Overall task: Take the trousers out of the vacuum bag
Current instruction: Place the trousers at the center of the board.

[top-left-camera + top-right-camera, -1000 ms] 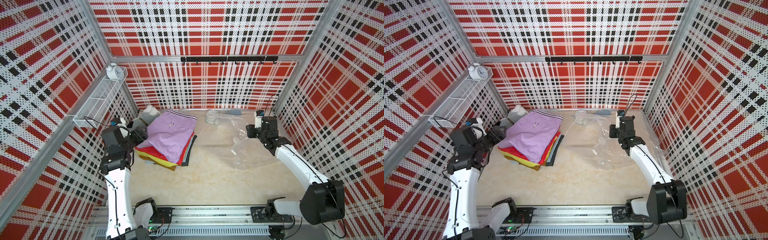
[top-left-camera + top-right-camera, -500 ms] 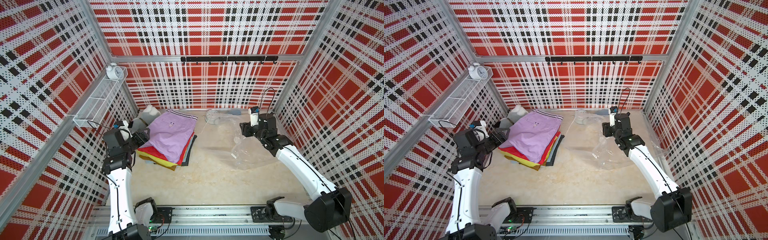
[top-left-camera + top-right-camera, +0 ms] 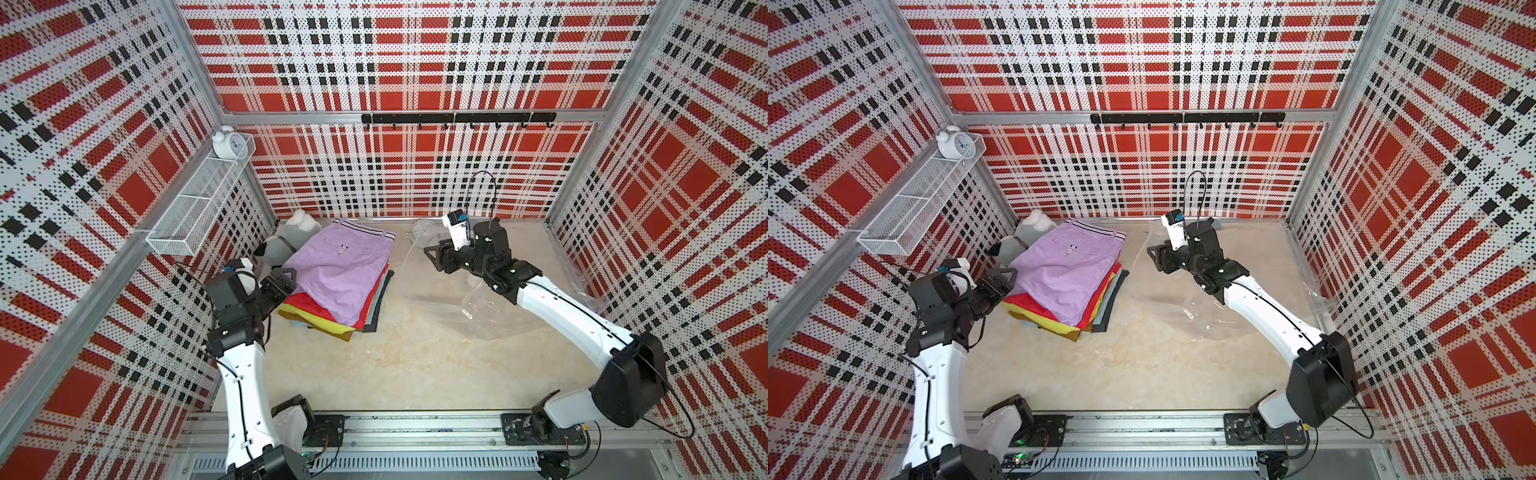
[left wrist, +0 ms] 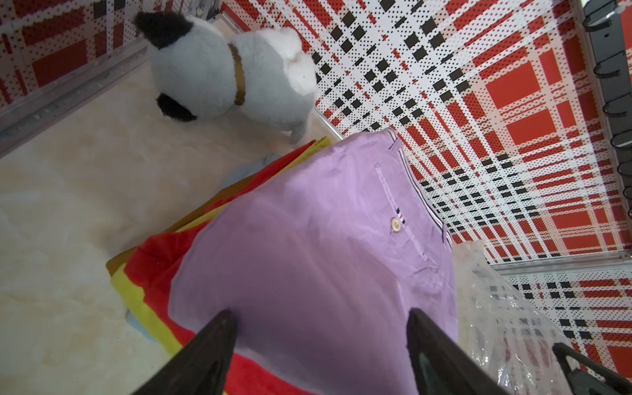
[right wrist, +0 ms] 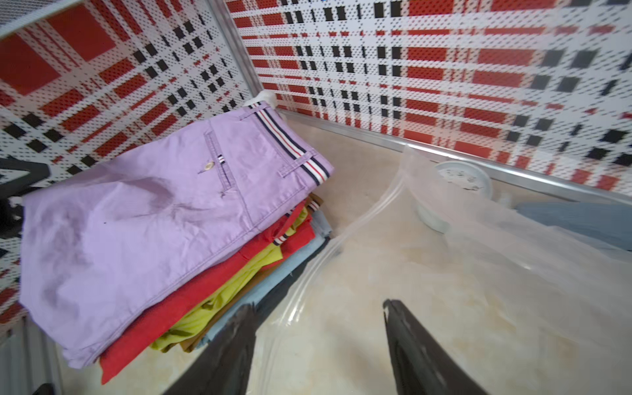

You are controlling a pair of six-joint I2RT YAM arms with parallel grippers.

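Beige marbled tabletop [image 3: 395,365], plaid perforated walls on three sides.

Trousers [image 3: 340,274] [image 3: 1067,270] lay as one folded stack on the bare tabletop, outside the vacuum bag [image 3: 478,307]. Lilac pair on top, with a back pocket with a pale button and a waistband striped navy, white and red. Below it, in the right wrist view [image 5: 136,222]: red, yellow-green, mustard-brown, light blue, then charcoal at the bottom, edges fanned out stepwise.

Bag sat just beside the stack, clear, crinkled and flattened [image 5: 513,273]. Its zip-seal strip ran along the edge nearest the stack. Round white dial-faced object [image 5: 461,178] was near the waistband end.

Grey-white plush toy [image 4: 222,75] stood beside the stack, opposite the bag.

Left gripper [image 4: 318,314] sat at the stack's toy-side edge, jaws spread wide over the lilac cloth, gripping nothing. Contact with the cloth could not be told.

Right gripper [image 5: 318,307] hung on the bag side of the stack, jaws apart above the plastic, nothing between them.
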